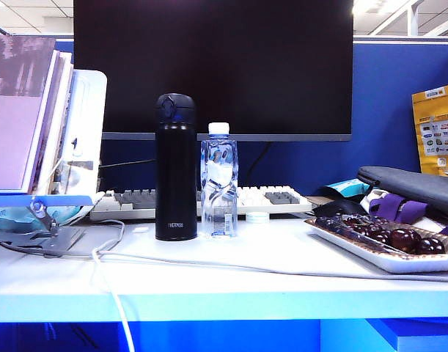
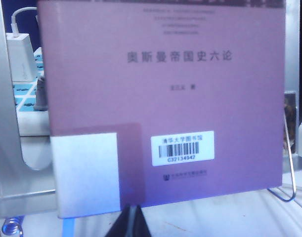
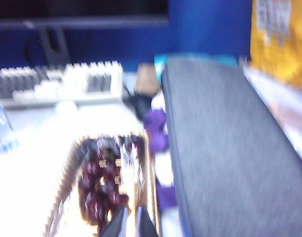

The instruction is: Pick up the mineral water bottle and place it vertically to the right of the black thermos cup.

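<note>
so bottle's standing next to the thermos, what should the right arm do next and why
Probably nothing more than settling at rest. The mineral water bottle stands upright just right of the black thermos cup, with no gripper on it. The right gripper points toward the tray at the table's right side, the left gripper faces a book.

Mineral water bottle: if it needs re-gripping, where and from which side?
Judging by the exterior view, grip the mineral water bottle at its narrow twisted waist, approaching from the right: it stands upright, with the black thermos cup nearly touching its left side.
</note>
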Motion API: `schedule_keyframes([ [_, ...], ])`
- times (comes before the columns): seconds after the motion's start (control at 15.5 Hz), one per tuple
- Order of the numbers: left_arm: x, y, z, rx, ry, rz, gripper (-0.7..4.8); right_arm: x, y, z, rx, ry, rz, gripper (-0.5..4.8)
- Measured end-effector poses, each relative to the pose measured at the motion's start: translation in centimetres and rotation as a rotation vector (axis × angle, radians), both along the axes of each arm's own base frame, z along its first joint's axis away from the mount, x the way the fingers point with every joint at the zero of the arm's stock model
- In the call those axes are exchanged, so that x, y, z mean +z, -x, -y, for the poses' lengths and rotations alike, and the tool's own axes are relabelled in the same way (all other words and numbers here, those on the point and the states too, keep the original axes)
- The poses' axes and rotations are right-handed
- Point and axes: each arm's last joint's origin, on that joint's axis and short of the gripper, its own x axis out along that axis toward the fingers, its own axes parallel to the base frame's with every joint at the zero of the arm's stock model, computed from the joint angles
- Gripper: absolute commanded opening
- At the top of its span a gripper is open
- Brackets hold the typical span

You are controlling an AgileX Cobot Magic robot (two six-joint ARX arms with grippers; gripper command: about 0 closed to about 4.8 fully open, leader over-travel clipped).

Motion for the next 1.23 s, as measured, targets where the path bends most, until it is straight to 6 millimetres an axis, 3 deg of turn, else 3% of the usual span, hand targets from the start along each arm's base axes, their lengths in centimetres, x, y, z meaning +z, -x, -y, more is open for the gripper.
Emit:
schedule_keyframes([
  [0.45, 0.0, 0.0, 0.0, 0.0, 0.0, 0.0, -0.04, -4.3, -0.1, -0.2, 0.076, -0.039, -0.087, 0.44],
  [1.23, 0.0, 0.0, 0.0, 0.0, 0.0, 0.0, -0.04, -4.3, 0.0, -0.1, 0.034, -0.011, -0.088, 0.44],
])
